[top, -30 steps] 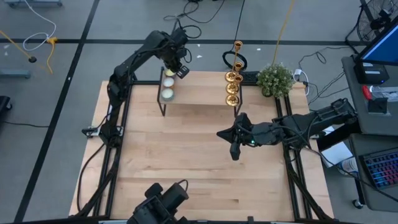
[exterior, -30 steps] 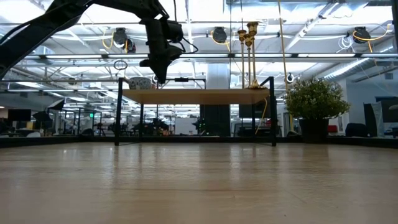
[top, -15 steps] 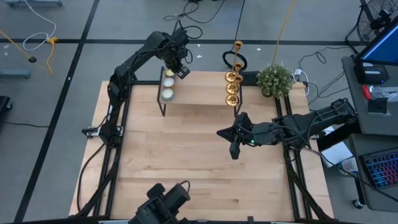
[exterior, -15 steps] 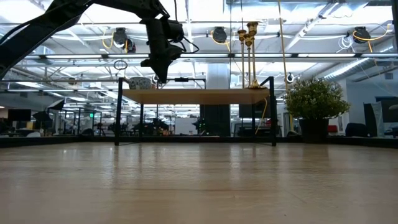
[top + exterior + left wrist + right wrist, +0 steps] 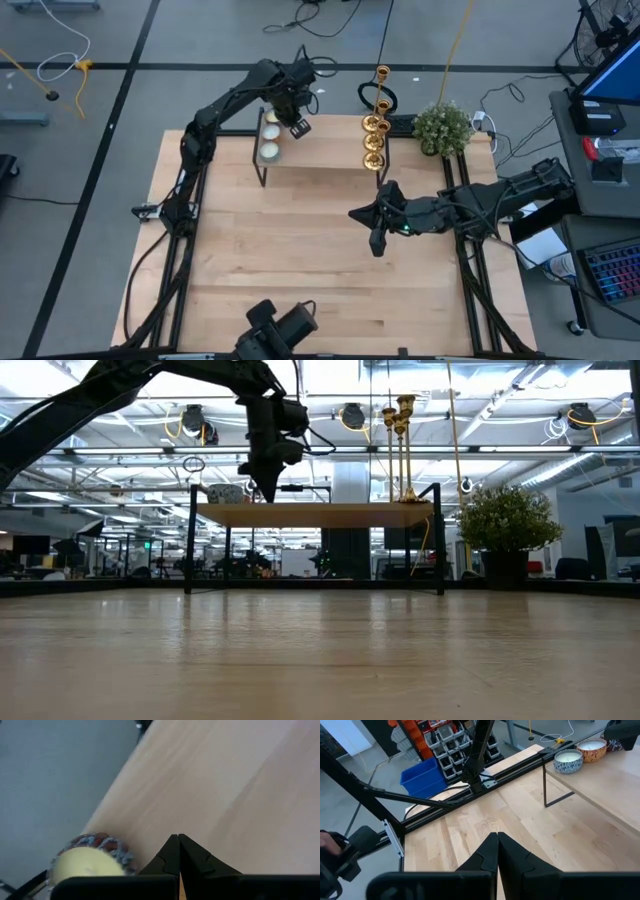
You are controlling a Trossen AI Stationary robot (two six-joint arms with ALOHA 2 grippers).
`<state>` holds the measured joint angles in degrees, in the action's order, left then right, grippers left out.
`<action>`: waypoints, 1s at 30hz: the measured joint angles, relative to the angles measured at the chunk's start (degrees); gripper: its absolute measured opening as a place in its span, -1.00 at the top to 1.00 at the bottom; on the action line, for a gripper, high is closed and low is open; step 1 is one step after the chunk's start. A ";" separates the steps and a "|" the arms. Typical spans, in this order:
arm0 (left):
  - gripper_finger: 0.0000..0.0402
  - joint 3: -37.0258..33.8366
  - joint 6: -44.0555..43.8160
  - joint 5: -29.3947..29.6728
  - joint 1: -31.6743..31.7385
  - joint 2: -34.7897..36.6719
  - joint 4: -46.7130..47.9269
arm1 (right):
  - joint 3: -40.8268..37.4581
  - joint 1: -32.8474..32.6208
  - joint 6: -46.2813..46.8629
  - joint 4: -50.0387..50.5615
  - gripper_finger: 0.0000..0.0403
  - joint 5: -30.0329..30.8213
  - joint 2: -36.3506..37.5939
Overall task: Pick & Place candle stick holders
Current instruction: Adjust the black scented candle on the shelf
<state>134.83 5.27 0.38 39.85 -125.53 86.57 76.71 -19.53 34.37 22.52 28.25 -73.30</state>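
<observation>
The gold candle stick holders (image 5: 374,128) stand in a row by their round bases on the right end of a small raised wooden shelf (image 5: 325,152) at the table's far side. In the low view their slim stems (image 5: 401,450) rise above the shelf top (image 5: 315,513). My left gripper (image 5: 299,127) hangs shut over the shelf's left part, pointing down, left of the holders and just right of the candles (image 5: 268,150). It holds nothing (image 5: 178,845). My right gripper (image 5: 356,214) waits shut above the table's middle (image 5: 497,842).
Round candles in jars (image 5: 568,761) sit on the shelf's left end, one close beside my left fingers (image 5: 92,862). A potted plant (image 5: 442,127) stands right of the shelf. A camera (image 5: 280,325) sits at the near edge. Bare wood lies in front of the shelf.
My left gripper has moved along the shelf toward the table's right, away from the candles and toward the candle stick holders. It has sunk slightly and rolled a little. It stays shut.
</observation>
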 joint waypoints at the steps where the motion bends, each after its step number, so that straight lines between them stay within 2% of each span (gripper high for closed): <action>1: 1.00 -0.01 0.05 0.73 0.04 -0.01 0.04 | 0.02 0.00 0.00 0.00 1.00 0.00 0.00; 5: 1.00 -0.01 0.20 3.37 0.43 0.01 -0.25 | 0.01 0.00 -0.02 0.01 1.00 -0.02 0.00; 30: 1.00 0.01 0.46 4.17 2.87 0.01 -1.80 | 0.01 0.16 -0.70 0.07 1.00 -1.51 0.00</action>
<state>134.85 5.74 4.56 42.72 -125.51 84.77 76.72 -19.37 33.67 22.59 26.74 -73.30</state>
